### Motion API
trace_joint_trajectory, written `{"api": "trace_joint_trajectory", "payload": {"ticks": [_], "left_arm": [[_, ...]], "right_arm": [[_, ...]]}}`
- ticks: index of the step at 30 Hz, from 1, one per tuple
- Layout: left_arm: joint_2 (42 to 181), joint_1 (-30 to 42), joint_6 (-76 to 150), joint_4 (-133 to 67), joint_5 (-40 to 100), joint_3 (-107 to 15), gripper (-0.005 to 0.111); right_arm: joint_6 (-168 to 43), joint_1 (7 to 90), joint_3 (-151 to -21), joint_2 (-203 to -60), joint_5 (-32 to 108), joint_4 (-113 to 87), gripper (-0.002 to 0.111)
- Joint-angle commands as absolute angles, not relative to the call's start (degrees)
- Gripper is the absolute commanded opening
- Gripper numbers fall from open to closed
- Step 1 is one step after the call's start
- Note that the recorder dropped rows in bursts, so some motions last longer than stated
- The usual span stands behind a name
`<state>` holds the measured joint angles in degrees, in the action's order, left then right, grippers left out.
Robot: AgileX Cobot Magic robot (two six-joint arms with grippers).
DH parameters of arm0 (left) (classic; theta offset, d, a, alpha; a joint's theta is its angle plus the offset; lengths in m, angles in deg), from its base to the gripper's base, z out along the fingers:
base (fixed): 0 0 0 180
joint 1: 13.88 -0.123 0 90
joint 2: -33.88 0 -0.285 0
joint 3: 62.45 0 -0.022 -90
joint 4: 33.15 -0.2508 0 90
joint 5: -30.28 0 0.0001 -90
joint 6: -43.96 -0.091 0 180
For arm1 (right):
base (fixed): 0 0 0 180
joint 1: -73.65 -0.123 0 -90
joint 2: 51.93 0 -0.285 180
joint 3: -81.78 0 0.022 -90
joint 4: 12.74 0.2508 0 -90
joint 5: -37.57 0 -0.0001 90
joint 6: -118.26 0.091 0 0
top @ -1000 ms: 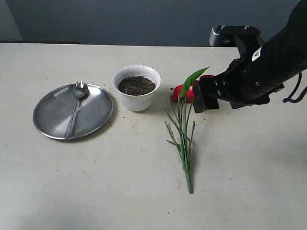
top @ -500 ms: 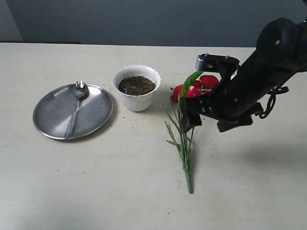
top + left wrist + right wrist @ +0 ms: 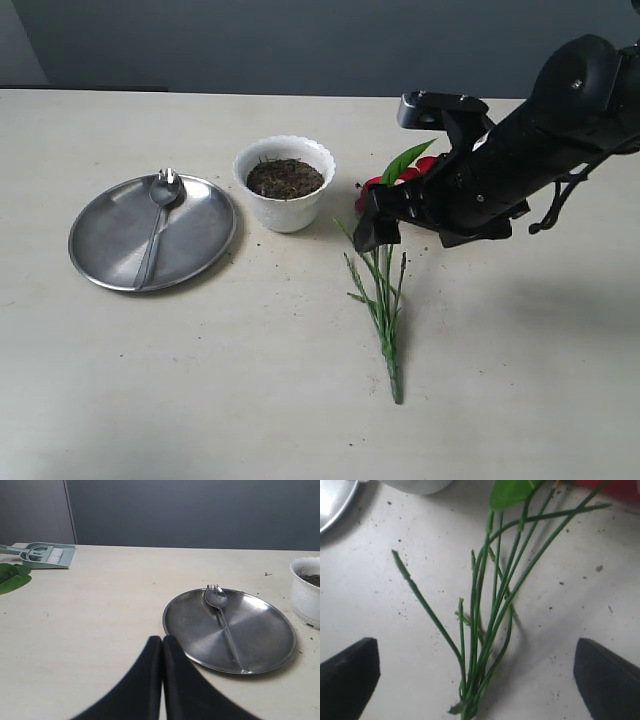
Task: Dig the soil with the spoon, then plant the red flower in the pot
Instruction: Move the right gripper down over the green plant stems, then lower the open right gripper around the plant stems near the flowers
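The red flower [image 3: 396, 184] lies flat on the table right of the pot [image 3: 286, 205], its long green stems [image 3: 382, 300] pointing toward the front edge. My right gripper [image 3: 418, 236] hovers just above the upper stems, open wide. In the right wrist view the stems [image 3: 490, 615] run between its two fingers [image 3: 350, 672], touching neither. The white pot holds dark soil [image 3: 285, 178]. On the steel plate [image 3: 110, 245] lies the spoon [image 3: 160, 212], bowl away from me. My left gripper [image 3: 162, 641] is shut and empty, well away from the plate.
A pale green dustpan with a brush [image 3: 42, 555] and a loose green leaf [image 3: 12, 577] lie at the far side in the left wrist view. Soil crumbs dot the table around the pot [image 3: 306, 597] and the stems.
My right arm has swung left and down, from beside the red petals to over the flower's stems. The flower, pot, spoon and plate have not moved.
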<state>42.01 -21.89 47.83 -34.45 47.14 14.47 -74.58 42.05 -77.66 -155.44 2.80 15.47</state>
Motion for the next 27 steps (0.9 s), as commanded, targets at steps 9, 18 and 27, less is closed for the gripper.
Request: {"api": "trace_joint_trajectory", "payload": {"ticks": [9, 18, 27], "left_arm": [[41.7, -21.8, 47.8, -34.2, 46.6, 14.8, 0.000], [41.7, -21.8, 47.8, -34.2, 46.6, 14.8, 0.000], [41.7, -21.8, 47.8, -34.2, 46.6, 14.8, 0.000]], "right_arm": [[-75.0, 42.2, -81.8, -160.3, 5.5, 15.7, 0.105], [-66.0, 42.2, -92.5, -167.0, -5.8, 7.1, 0.105], [-58.0, 37.1, -100.1, -171.4, -11.8, -1.2, 0.105]]}}
